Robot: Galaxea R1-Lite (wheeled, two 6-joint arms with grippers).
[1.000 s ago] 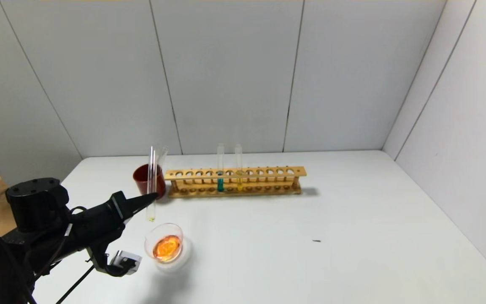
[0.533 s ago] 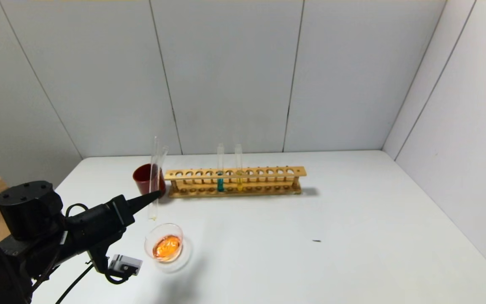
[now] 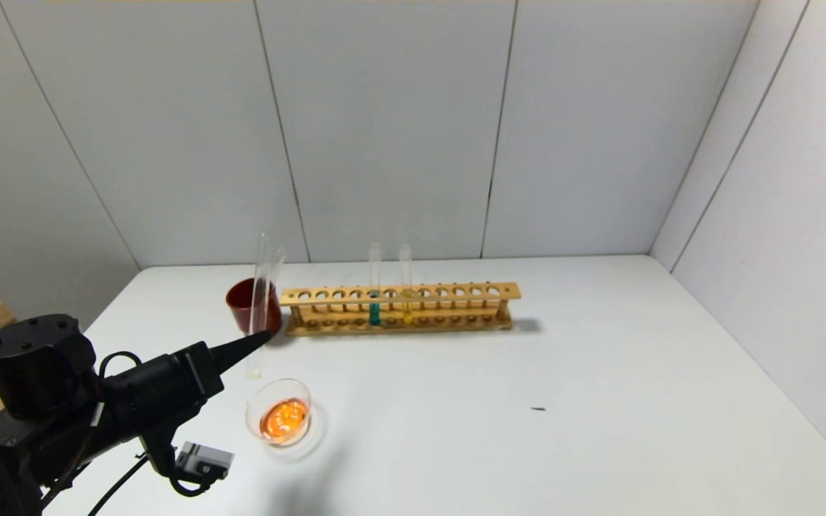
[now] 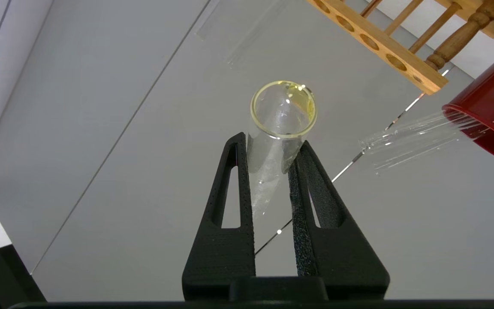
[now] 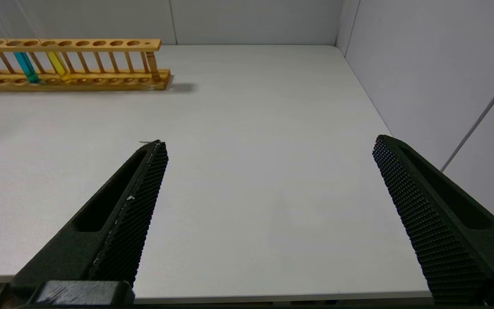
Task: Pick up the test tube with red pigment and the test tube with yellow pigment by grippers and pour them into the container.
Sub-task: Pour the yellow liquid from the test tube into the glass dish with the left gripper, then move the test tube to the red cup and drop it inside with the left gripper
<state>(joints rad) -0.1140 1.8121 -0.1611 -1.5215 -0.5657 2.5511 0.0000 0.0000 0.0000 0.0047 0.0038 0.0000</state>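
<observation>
Your left gripper [image 3: 259,337] is clamped on a nearly empty glass tube [image 3: 257,315], held upside down just behind the dish [image 3: 278,413]; only a yellow trace shows at its rim. This I judge to be the test tube with yellow pigment [image 4: 279,128], already poured. The dish holds orange liquid, which suggests both pigments have gone in.

A second empty tube [image 3: 274,269] leans in the red cup [image 3: 244,304], which stands behind the dish at the end of the wooden rack [image 3: 399,308]. I judge it to be the spent red tube, though no colour is visible in it to confirm that. What appears left is to put down the tube you hold, probably in that cup.

In the rack a teal tube [image 3: 374,287] and another yellow tube [image 3: 406,285] stand untouched.

Your right gripper [image 5: 268,184] is spread wide over bare table [image 5: 247,128], well away from the dish, and lies outside the head view.

The held tube's outline against the cup is faint in the head view.
</observation>
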